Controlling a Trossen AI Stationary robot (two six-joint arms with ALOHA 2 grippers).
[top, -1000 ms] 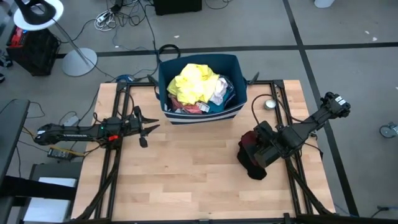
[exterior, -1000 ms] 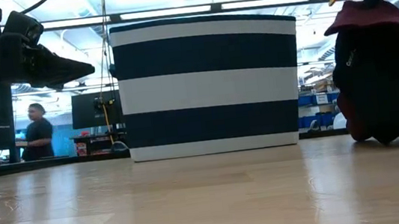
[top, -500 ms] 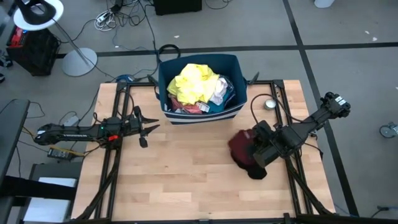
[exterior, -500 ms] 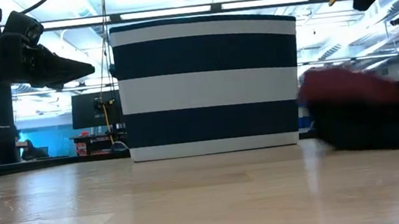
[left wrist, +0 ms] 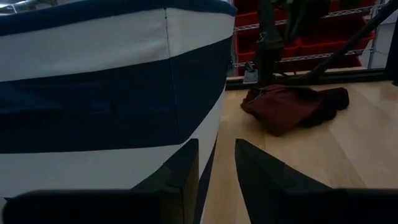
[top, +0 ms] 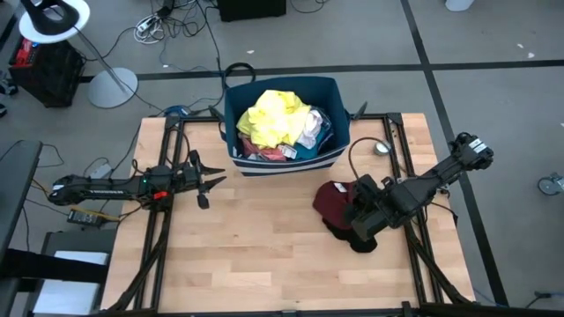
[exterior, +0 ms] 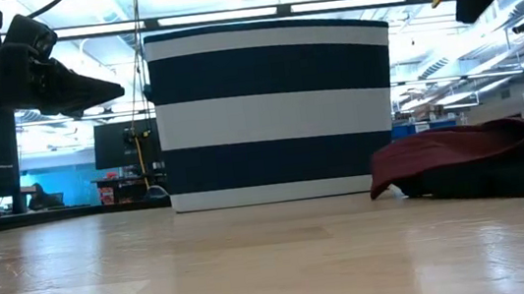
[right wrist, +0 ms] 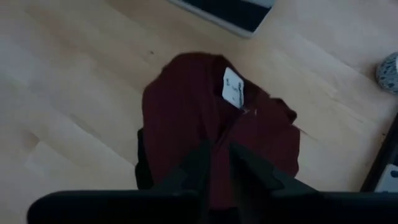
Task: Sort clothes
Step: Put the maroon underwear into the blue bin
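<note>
A maroon garment [top: 335, 201] lies spread on the wooden table, partly over a black piece [top: 361, 242]; its white label [right wrist: 232, 87] faces up. My right gripper [right wrist: 219, 152] hangs open just above it and touches nothing; in the low view the garment [exterior: 460, 144] lies flat under the raised arm. More clothes, a yellow shirt [top: 278, 114] on top, fill the navy and white striped bin [top: 330, 88] at the far edge. My left gripper [top: 207, 180] waits open at the table's left, level, pointing at the bin's wall [left wrist: 93, 93].
A small round silver object [top: 382, 148] sits on the table right of the bin. Dark frame rails [top: 401, 167] run along both sides of the table. Bare wood [top: 264, 255] stretches across the middle and near side.
The maroon garment, bunched and held up under my right gripper a second ago, has fallen out of it. It now lies spread flat on the table, reaching toward the table's left over the black piece. My right arm has barely moved.
</note>
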